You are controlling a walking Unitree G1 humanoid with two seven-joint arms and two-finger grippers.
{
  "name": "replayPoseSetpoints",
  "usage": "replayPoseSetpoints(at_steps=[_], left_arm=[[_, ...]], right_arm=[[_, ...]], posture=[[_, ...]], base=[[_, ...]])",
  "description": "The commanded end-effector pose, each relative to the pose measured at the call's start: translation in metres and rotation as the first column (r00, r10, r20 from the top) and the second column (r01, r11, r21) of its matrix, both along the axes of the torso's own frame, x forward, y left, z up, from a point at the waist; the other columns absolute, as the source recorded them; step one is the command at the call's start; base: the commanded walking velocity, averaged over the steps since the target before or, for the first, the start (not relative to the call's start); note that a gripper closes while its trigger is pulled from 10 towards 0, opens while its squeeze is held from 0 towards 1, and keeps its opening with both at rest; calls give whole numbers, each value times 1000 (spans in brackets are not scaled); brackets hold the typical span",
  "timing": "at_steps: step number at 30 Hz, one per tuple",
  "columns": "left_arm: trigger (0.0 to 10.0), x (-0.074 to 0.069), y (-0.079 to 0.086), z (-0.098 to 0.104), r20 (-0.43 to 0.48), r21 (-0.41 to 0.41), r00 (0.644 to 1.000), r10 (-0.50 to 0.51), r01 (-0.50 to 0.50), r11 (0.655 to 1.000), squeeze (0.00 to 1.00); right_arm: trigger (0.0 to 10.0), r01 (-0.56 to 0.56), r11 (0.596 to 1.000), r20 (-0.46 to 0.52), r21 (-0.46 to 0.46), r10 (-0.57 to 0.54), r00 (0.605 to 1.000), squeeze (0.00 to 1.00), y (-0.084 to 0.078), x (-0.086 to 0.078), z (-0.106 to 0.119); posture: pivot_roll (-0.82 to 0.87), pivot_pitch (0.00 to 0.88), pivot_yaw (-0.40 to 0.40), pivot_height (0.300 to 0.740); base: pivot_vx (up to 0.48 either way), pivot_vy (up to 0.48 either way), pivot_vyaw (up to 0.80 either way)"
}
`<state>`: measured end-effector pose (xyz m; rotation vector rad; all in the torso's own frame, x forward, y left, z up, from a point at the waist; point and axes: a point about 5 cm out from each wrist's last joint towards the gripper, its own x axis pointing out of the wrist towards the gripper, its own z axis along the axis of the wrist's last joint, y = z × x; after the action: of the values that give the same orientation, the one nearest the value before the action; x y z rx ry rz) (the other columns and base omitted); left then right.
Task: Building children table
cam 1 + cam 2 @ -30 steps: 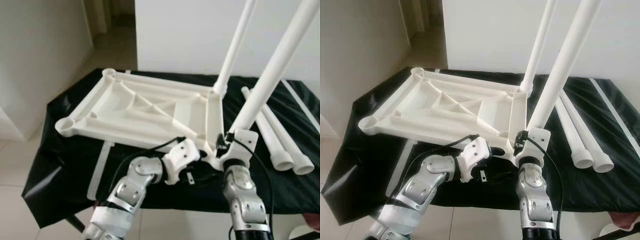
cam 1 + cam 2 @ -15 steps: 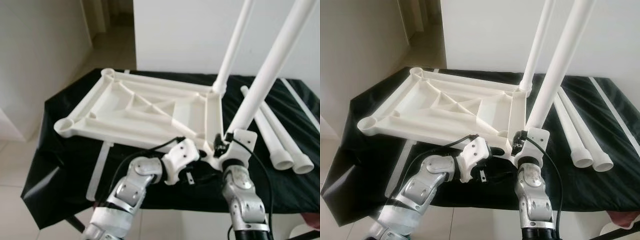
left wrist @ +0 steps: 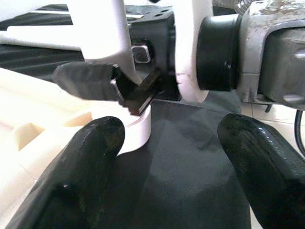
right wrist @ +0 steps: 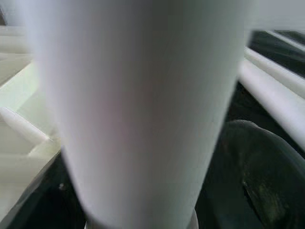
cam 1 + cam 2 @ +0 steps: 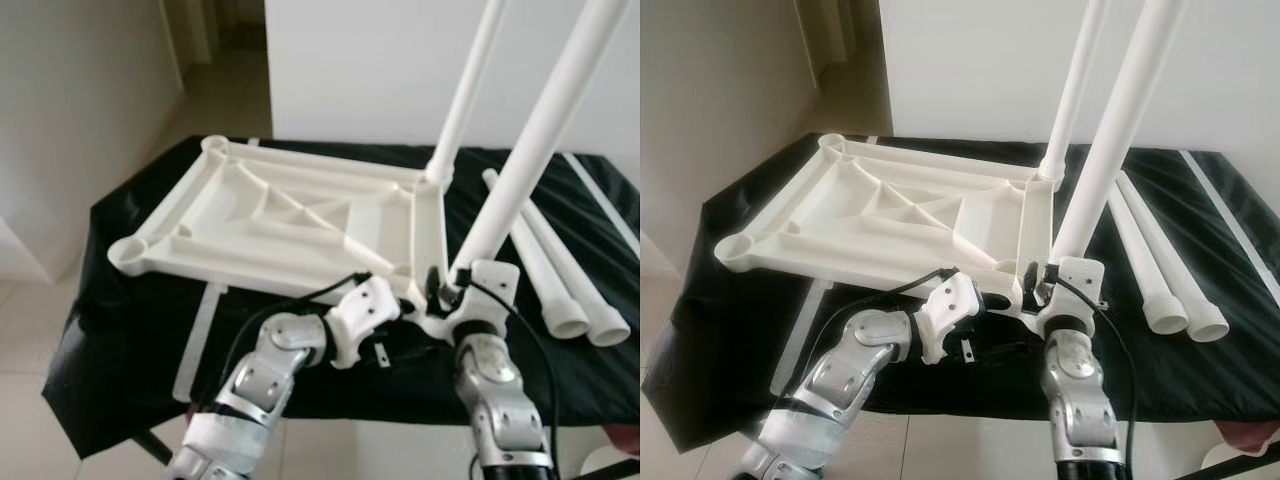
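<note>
Step in hand: seating the near leg into the near right corner socket of the upturned tabletop, by the look of it.
Right gripper: open around the near leg low down, just above the socket; black finger standing clear of the white tube in the left wrist view.
Left gripper: hovering wide apart, holding nothing, aiming at the socket base just ahead of its fingers and beside the right gripper.
Far leg: already standing in the corner beyond the right gripper.
Spare legs: lying on the black cloth, out to the right gripper's right.
Doing it well: keeping the tube plumb over the socket, pushing straight down, bracing the tabletop edge with the left to stop sliding.
Risk: tilting and jamming the leg askew.
</note>
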<state>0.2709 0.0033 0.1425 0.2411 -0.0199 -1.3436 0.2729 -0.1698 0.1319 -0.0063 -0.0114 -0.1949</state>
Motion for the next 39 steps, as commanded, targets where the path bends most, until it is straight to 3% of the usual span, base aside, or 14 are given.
replayPoseSetpoints(at_steps=[1,8,21,22,27,29,30,33,38,39], left_arm=[[10000,5,0,-1,13,-16,996,87,-86,996,0],[10000,4,3,-3,18,-21,995,98,-98,995,0],[10000,9,6,2,36,-26,992,121,-120,992,0],[10000,8,6,2,37,-26,993,116,-115,993,0],[10000,8,6,2,38,-25,993,112,-111,994,0],[10000,8,6,2,39,-23,993,108,-107,994,0],[10000,8,6,2,39,-23,993,108,-107,994,0],[10000,8,6,2,41,-18,994,104,-103,994,0],[10000,8,6,2,40,-21,994,104,-103,994,0],[10000,8,5,2,41,-21,994,106,-105,994,0]], right_arm=[[10000,-30,999,-3,-33,30,1000,0,2,-1,-4],[10000,-142,989,47,-44,144,988,0,1,-7,-2],[10000,-393,916,42,-80,397,917,0,-21,-7,-1],[10000,-444,894,31,-63,446,894,0,-27,-2,-2],[10000,-497,867,20,-46,498,867,0,-32,3,-3],[10000,-554,830,-5,-66,555,832,0,-32,11,-1],[10000,-554,830,-5,-66,555,832,0,-32,11,-1],[10000,-636,766,-48,-92,635,771,0,-29,21,1],[10000,-672,733,-86,-105,667,740,0,-30,25,-2],[4235,-685,721,-95,-104,678,729,0,-31,26,-4]], posture=[[13,0,-48,740],[11,0,-44,740],[8,0,-33,740],[10,0,-32,740],[12,0,-33,740],[15,0,-36,740],[15,0,-36,740],[21,0,-42,740],[25,0,-46,740],[36,0,-52,740]], base=[[0,0,0],[0,0,0],[0,0,0],[0,0,0],[0,0,0],[0,0,0],[0,0,0],[0,0,0],[0,0,0],[0,0,0]])
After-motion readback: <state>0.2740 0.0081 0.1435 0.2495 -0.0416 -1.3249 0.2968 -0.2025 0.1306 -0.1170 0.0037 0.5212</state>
